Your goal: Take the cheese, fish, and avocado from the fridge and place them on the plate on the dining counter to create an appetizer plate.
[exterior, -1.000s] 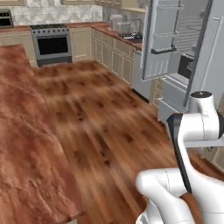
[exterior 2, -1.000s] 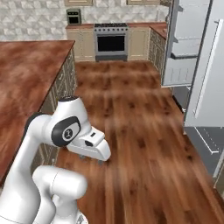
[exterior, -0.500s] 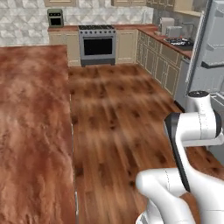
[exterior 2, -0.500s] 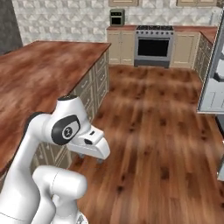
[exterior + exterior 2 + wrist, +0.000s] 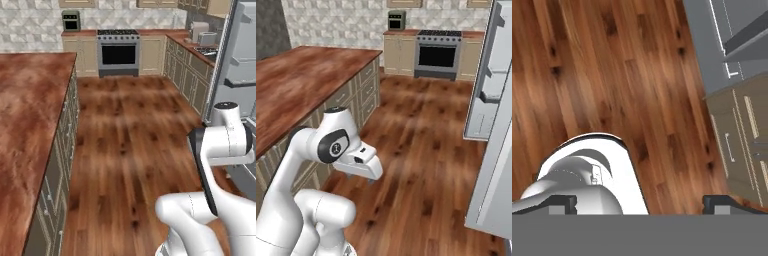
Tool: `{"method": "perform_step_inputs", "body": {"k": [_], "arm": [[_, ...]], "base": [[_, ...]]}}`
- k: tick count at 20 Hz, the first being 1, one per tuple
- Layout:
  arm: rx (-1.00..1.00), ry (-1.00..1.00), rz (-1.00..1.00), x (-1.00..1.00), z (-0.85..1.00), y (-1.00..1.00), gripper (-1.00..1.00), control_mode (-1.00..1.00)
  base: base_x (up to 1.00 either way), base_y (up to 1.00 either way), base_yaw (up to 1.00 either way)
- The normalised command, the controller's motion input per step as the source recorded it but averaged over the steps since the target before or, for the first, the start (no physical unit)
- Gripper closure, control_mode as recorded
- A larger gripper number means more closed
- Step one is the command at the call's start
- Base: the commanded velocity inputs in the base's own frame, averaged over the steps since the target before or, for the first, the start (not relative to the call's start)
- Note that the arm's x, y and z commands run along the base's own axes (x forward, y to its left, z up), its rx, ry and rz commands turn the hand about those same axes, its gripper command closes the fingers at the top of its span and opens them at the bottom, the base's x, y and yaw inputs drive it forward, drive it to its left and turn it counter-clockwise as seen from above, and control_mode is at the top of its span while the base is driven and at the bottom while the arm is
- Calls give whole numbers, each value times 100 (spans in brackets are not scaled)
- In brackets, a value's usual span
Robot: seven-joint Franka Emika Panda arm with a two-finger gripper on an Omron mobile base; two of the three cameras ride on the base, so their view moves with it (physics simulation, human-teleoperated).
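My end effector [image 5: 639, 202] hangs released above the brown wooden floor [image 5: 612, 75], beside the tall light-grey fridge [image 5: 496, 120]. Cheese, fish and avocado inside probably want gentle, centred grips.

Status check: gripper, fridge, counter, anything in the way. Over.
Gripper open, empty, pointing at wooden floor. Fridge door open, at right. Dining counter at left, bare where seen. Floor between them unobstructed.

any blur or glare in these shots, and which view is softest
Left base view: wood floor is soft and smeared, no hard shadows. Right base view: fridge door is flat grey without glare; the oven is fairly crisp. Hand view: floor grain is sharpest, lighting even.
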Motion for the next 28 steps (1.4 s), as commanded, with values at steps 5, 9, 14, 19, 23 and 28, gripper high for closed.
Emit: {"method": "perform_step_inputs", "body": {"k": [5,9,14,19,23,28], "arm": [[0,0,0,0,0,0,-100,100],[0,0,0,0,0,0,-100,100],[0,0,0,0,0,0,-100,100],[0,0,0,0,0,0,-100,100],[0,0,0,0,0,0,-100,100],[0,0,0,0,0,0,-100,100]], "base": [[85,16,-5],[90,76,-26],[22,13,-37],[27,0,-40],[50,3,-40],[49,0,-43]]}}
